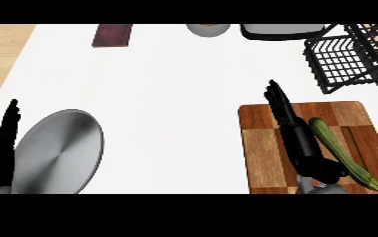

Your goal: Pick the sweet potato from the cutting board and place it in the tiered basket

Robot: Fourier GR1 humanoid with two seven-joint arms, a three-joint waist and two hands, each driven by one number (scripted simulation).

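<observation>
The right hand (pixel 295 131) lies with straight fingers over the cutting board (pixel 262 151), beside a green vegetable (pixel 339 151) cut off at the picture's right edge. The left hand (pixel 7 141) shows partly at the left edge, fingers up, beside a metal plate (pixel 59 153). The tiered basket (pixel 343 56) is cropped at the far right corner.

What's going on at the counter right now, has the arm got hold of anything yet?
Not yet. The right hand is stretched out, fingers straight, over the wooden cutting board, next to a long green vegetable lying on it; no sweet potato is visible. Nothing is held. The black wire tiered basket sits beyond the board, at the far right. The left hand rests at the left edge beside a round metal plate.
</observation>
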